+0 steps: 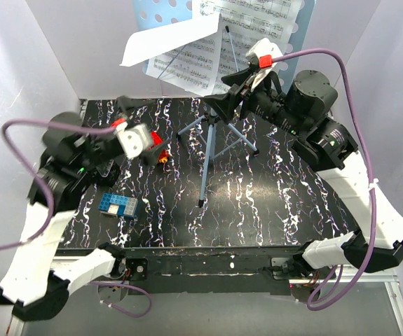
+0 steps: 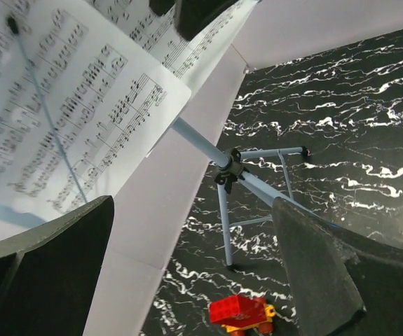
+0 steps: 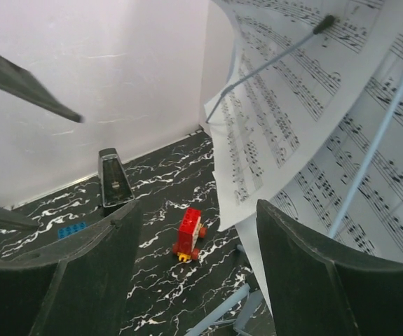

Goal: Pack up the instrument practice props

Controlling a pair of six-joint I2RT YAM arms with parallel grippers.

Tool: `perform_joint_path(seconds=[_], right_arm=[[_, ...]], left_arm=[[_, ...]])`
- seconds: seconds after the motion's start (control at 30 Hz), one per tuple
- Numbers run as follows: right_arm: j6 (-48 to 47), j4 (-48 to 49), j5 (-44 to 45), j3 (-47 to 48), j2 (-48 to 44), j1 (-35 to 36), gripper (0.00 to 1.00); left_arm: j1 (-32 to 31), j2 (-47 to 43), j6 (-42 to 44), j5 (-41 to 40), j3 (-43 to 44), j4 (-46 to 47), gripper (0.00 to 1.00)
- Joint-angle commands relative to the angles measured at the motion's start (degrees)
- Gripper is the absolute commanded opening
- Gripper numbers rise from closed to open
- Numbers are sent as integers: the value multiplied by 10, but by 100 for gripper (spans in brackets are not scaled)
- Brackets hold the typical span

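Light-blue metal, the stand (image 1: 212, 129) is upright on its tripod legs near the middle of the black marbled counter (image 1: 292, 203), towards the back. Its long axis, the thin pole, runs up from the leg hub to the perforated desk plate at the rear wall. The plate faces forward, towards the arms. White pages (image 1: 187, 59) lie against the plate under thin wire arms with dark tips. One sheet curls forward off the upper left, and the lower corners hang below the plate.

The right end effector (image 3: 197, 210) is raised close to the stand, about level with the pages' bottom edge and above the leg hub. Its fingers (image 3: 306, 273) are apart with nothing between them. In its wrist view the pages hang just behind the right finger, and I cannot tell whether they touch.

The left end effector (image 2: 193, 206) is lower, over the counter's left side and well apart from the stand. It is tilted up at the pages and hub, fingers spread wide and gripping nothing.

A red toy (image 1: 160, 155) lies near it, a blue brick (image 1: 119, 204) is nearer the front left, and a dark tapered case (image 3: 113, 178) stands by the left wall
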Motion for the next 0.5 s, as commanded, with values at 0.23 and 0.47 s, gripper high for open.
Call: perform_joint_path(seconds=[0.23, 0.47], right_arm=[[16, 104, 126, -31, 10, 2, 73], [39, 144, 144, -23, 43, 2, 73]], left_arm=[[-4, 115, -136, -72, 31, 226, 98], [-4, 160, -200, -76, 75, 237, 98]])
